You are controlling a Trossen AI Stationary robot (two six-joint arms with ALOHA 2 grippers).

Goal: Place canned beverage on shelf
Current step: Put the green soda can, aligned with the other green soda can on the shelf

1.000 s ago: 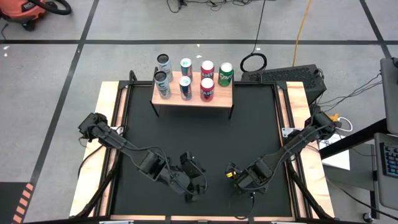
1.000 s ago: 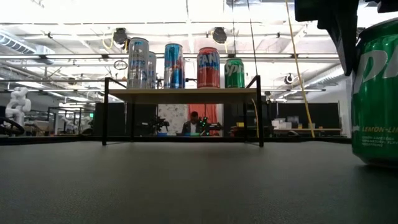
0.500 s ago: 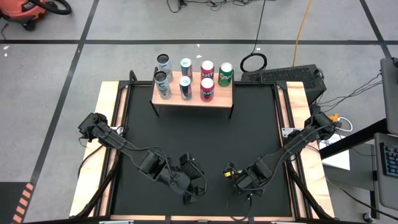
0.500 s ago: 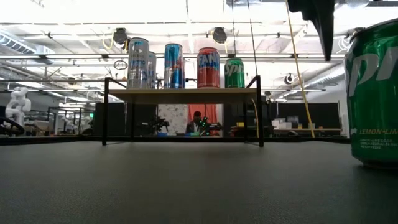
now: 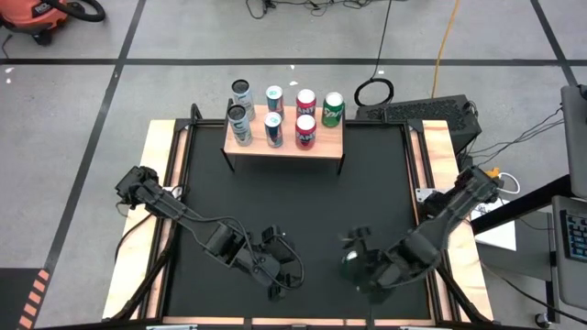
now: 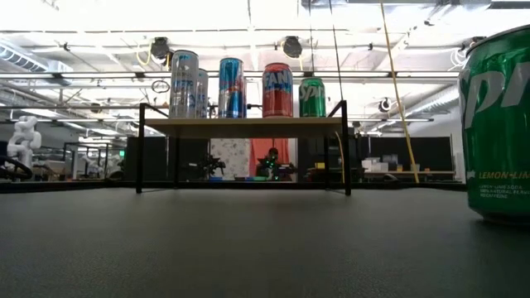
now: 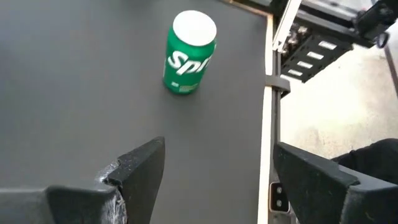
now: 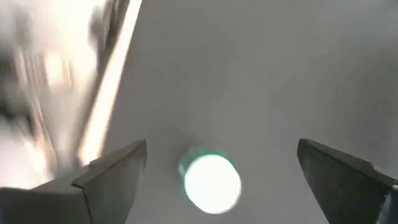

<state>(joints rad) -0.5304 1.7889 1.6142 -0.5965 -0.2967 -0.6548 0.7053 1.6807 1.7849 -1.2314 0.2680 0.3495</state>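
Observation:
A green Sprite can (image 7: 186, 53) stands upright on the black mat near the table's front edge, right of centre (image 5: 348, 268); it fills the right side of the low view (image 6: 497, 124). My right gripper (image 8: 221, 165) hangs open above it, pointing steeply down, with a finger on either side of the can's top (image 8: 210, 180) and clear of it. My left gripper (image 7: 217, 168) is open and holds nothing, left of the can (image 5: 286, 273), facing it. The shelf (image 5: 284, 142) stands at the far edge on black legs and carries several upright cans (image 6: 232, 87).
Bare black mat (image 5: 293, 202) lies between the shelf and both grippers. A light-wood border (image 5: 156, 183) frames the mat. The shelf's board has free room in front of the green can (image 5: 332, 108) at its right end. A keyboard (image 5: 417, 110) lies beyond the table's right side.
My right gripper has come away from the green can, risen well above it and rolled about its own axis; its dark fingers have left the low view. The can stays upright on the mat, shifted slightly.

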